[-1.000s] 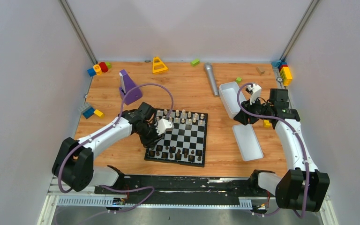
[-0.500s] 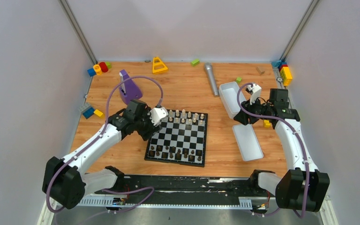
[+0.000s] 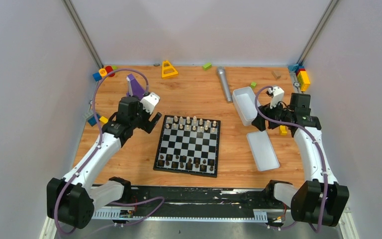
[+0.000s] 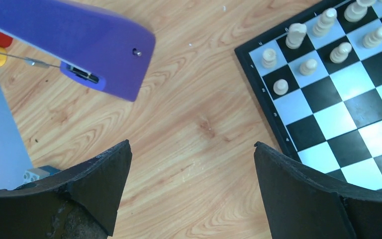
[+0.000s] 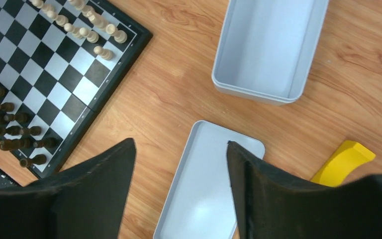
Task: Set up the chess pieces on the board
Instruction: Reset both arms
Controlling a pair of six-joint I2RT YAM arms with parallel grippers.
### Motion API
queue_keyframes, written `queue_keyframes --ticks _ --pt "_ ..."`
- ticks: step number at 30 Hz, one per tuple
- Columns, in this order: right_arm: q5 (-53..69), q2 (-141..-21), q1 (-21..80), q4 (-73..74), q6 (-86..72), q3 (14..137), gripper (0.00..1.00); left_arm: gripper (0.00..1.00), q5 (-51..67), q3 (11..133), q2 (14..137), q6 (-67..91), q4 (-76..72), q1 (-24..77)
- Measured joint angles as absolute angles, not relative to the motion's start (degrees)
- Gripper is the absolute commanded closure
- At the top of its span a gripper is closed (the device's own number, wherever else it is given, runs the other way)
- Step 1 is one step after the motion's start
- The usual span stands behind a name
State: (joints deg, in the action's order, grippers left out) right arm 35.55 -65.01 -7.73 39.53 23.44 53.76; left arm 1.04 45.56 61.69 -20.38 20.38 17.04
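Observation:
The black-and-white board (image 3: 189, 145) lies mid-table. Cream chess pieces (image 3: 194, 123) fill its two far rows and dark chess pieces (image 3: 186, 162) its two near rows. My left gripper (image 3: 150, 122) hangs open and empty just off the board's far left corner. In the left wrist view that left gripper (image 4: 191, 144) is over bare wood, with the board (image 4: 328, 119) and cream pieces (image 4: 298, 35) to its right. My right gripper (image 3: 259, 121) is open and empty beside the white trays. In the right wrist view this right gripper (image 5: 180, 142) is above the flat tray (image 5: 214, 184).
A purple wedge-shaped object (image 3: 137, 87) stands behind my left gripper. A deep white tray (image 3: 243, 104) and the flat white tray (image 3: 262, 150) lie right of the board. A silver cylinder (image 3: 224, 83), a yellow triangle (image 3: 168, 69) and toy blocks (image 3: 302, 77) sit along the far edge.
My left arm has pulled back off the board's left side toward the far left, and its gripper has opened wide. The right gripper has opened wider and shifted slightly right.

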Motion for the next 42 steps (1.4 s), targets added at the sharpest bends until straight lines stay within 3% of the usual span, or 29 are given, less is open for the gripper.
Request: queue_keyframes --ticks 5,16,28,35,42 --pt "32.8 -63.9 -9.3 37.4 21.1 54.8 0.01 0.00 0.5 47.8 61.7 -18.5 20.2 14.7" --pt "27.0 -57.6 -14.1 31.6 12.2 55.3 0.00 0.00 -6.0 53.1 57.6 -13.3 19.4 9.3" --pt "26.2 -44.0 -14.2 30.0 6.4 49.2 0.00 0.00 -10.0 52.8 45.0 -12.8 22.0 9.0" --pt "27.5 -38.5 -14.2 29.6 6.2 46.5 0.00 0.00 -9.1 46.8 35.7 -13.0 21.5 9.0" --pt "27.2 -35.9 -14.2 29.2 7.1 45.7 0.00 0.00 -6.8 40.3 33.8 -12.9 20.6 9.0"
